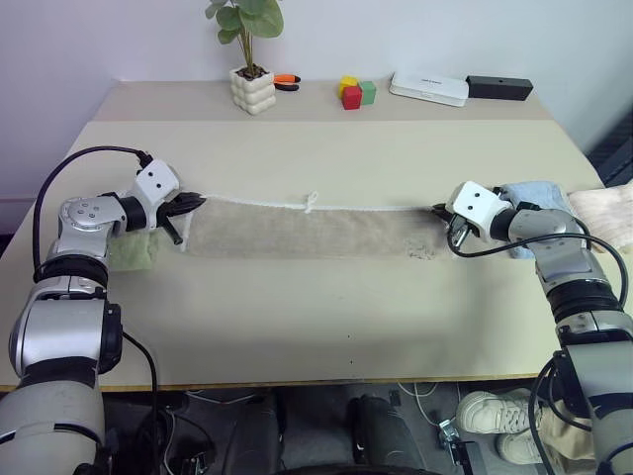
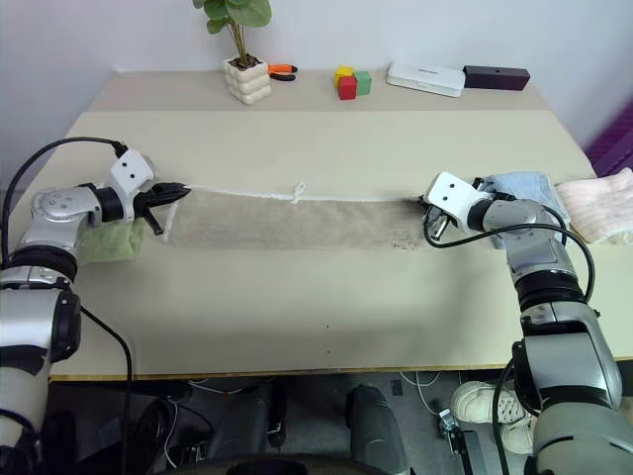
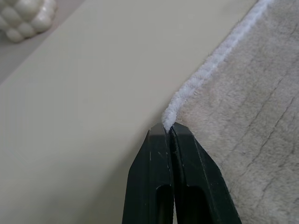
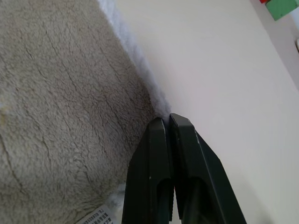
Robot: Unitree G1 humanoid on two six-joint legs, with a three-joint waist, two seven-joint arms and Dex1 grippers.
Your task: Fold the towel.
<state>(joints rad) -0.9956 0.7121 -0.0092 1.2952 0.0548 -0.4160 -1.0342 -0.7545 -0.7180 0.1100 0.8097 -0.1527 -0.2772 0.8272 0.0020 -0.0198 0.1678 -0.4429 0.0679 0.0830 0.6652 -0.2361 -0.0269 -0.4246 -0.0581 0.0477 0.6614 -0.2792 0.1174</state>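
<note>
Your left gripper [image 1: 190, 206] sits clamped on the towel's [image 1: 307, 230] far-left corner, pinching the white corded edge [image 3: 196, 81], and your right gripper [image 1: 441, 211] is clamped on the far-right corner the same way. You have the towel stretched as a long strip across the middle of the table [image 1: 326, 317], between both arms. Behind it you can see a potted plant [image 1: 250, 59], coloured blocks [image 1: 356, 92] and a white box [image 1: 428, 88] along the far edge.

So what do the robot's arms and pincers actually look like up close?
Both arms are chunky silver-grey metal segments joined by black rings, with a black cable looping alongside each. Each wrist carries a small white block. The left pincer and right pincer are each two slim black fingers, flat and tapering toward the tips.
</note>
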